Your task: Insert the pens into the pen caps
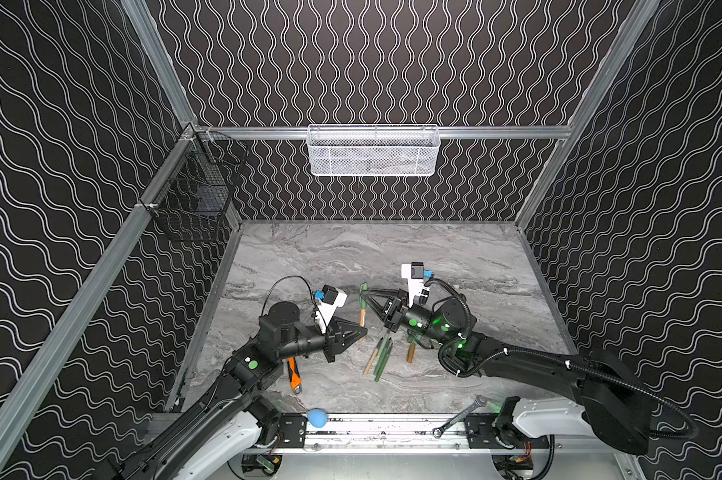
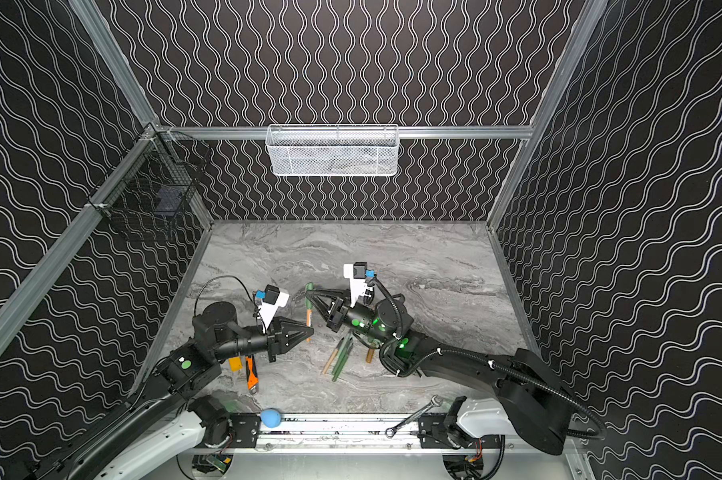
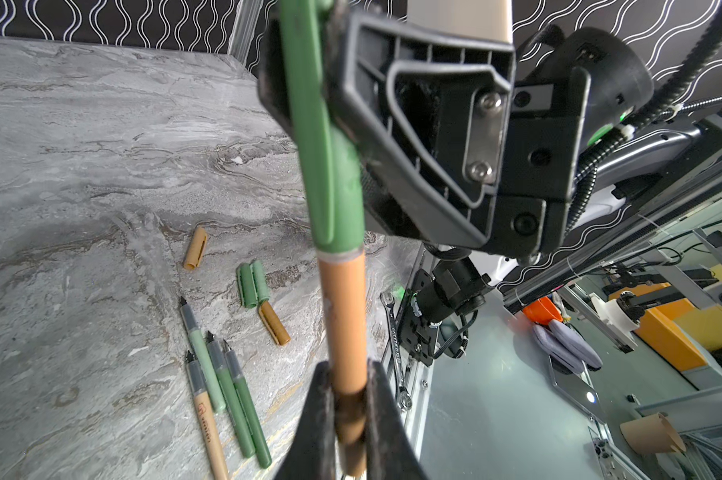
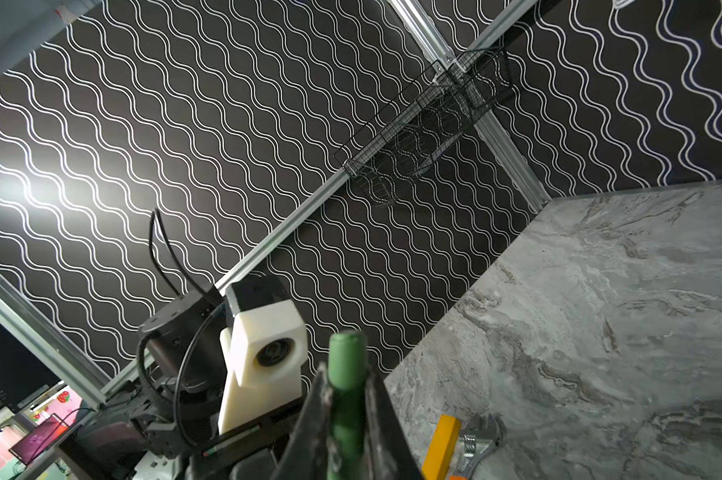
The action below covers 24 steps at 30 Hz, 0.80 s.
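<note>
Left jaws are closed on the tan pen, right jaws on the green cap fitted over its tip, both held above the surface; light, stiff and slick, each is judged best gripped mid-length.

Grey marble worktop. Orange-handled adjustable wrench at left front, yellow block just beside it. Steel wrench across front rail, right side. Blue ball on rail, left. White basket on back wall, black wire basket on left wall.
</note>
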### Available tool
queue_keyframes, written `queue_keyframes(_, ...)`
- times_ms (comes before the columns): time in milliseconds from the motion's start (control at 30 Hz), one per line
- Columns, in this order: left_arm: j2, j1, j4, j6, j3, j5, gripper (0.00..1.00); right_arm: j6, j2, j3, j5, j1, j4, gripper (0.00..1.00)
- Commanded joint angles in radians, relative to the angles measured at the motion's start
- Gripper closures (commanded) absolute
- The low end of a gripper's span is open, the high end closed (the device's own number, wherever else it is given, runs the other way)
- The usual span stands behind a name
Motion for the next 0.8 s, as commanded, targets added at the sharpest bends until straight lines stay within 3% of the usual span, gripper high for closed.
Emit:
queue_keyframes(0,-0.003,0.003,0.339,0.070,0.034,-0.002,1.00,-0.050,0.004,-0.003,-0.096,0.010,-0.340,1.00)
queue_keyframes(233,0.011,0.002,0.330,0.076,0.069,0.088,1.00,-0.159,0.012,0.079,-0.128,0.009,-0.484,1.00)
queue_keyframes(400,-0.010,0.005,0.262,0.115,0.091,0.084,1.00,-0.240,0.016,0.162,-0.164,-0.002,-0.658,1.00)
queue_keyframes(733,-0.011,0.004,0.280,0.100,0.082,0.069,1.00,-0.057,0.015,0.119,-0.160,-0.045,-0.515,1.00)
queue_keyframes(767,-0.009,0.004,0.276,0.102,0.081,0.066,0.97,-0.042,0.013,0.117,-0.154,-0.053,-0.498,1.00)
